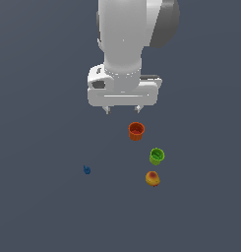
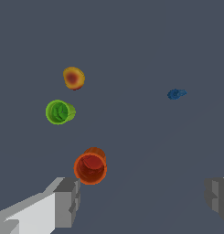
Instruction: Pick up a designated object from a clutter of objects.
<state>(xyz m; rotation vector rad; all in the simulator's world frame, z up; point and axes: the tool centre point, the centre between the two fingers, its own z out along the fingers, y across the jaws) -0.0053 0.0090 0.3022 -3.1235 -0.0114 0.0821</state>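
The tiny dark blue lumpy object (image 1: 86, 170) lies alone on the grey floor toward the exterior view's left; it also shows in the wrist view (image 2: 176, 94). My gripper (image 1: 122, 109) hangs high above the floor, open and empty, its fingers (image 2: 67, 201) spread wide. It is well apart from the blue object, nearer the orange cup (image 1: 136, 131). The orange cup also shows in the wrist view (image 2: 90, 167), close to one finger.
A green cup (image 1: 157, 156) and a yellow-red fruit-like lump (image 1: 152, 178) sit toward the exterior view's right, near the orange cup. They also show in the wrist view: the green cup (image 2: 60, 112) and the lump (image 2: 73, 78).
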